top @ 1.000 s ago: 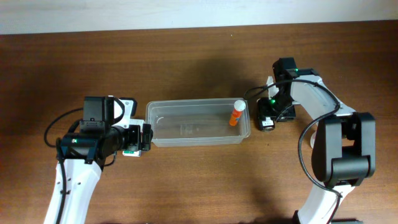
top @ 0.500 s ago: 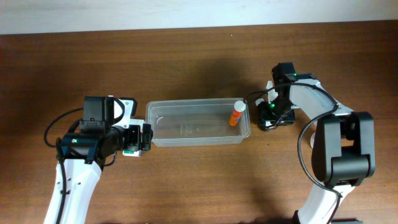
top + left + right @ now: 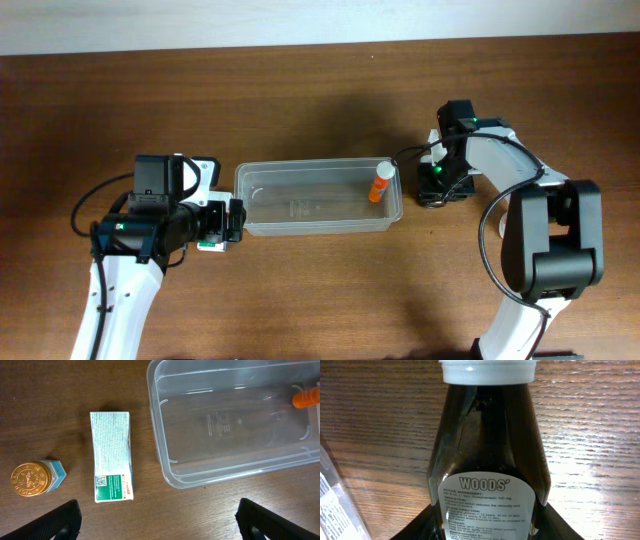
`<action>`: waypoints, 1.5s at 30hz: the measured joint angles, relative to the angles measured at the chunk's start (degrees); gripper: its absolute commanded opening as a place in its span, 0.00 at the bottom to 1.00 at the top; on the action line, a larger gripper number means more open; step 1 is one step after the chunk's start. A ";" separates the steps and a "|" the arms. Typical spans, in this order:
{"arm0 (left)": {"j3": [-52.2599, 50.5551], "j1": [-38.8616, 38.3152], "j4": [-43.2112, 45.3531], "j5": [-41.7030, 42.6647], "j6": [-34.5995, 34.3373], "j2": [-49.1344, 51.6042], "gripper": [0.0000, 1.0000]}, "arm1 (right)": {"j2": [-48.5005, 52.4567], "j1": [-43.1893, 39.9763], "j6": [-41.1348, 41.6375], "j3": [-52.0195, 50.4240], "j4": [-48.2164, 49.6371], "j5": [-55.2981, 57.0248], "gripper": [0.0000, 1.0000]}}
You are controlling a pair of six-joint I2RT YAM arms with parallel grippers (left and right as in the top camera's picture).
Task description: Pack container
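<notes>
Wooden table point(image 3: 320, 90): right pincer point(image 3: 430, 190) grips brown bottle point(image 3: 490, 435) beside container point(image 3: 310, 227)

Here the table point(image 3: 320, 80) is brown wood grain w/ low sheen; container point(image 3: 156, 425) is clear, smooth, glossy plastic; my left fingers point(image 3: 57, 520) look matt black. The carton point(image 3: 111, 455) is matt printed card, jar lid point(image 3: 31, 479) embossed gold metal. By my right wrist the bottle point(image 3: 490, 435) is glossy dark brown (glass or plastic, can't tell) w/ white plastic cap point(image 3: 487, 370) & paper label point(image 3: 487, 505).

Wooden desk point(image 3: 50, 400). White-and-green carton point(image 3: 112, 455) lying flat. Gold-capped jar point(image 3: 31, 479) left of it, apart. Brown WOODS' bottle point(image 3: 487, 460), white cap, against the wood grain.
</notes>
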 measured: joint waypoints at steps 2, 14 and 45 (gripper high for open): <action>0.00 0.00 0.00 0.00 0.00 0.00 0.99 | 0.00 0.00 -0.02 0.00 -0.07 0.00 0.40; 0.00 0.00 0.20 0.00 0.00 0.00 1.00 | -2.29 0.00 0.00 6.21 -9.68 0.07 0.40; 0.00 0.00 0.24 0.00 0.00 0.00 0.99 | -19.41 27.78 -16.55 7.67 -16.81 1.14 0.41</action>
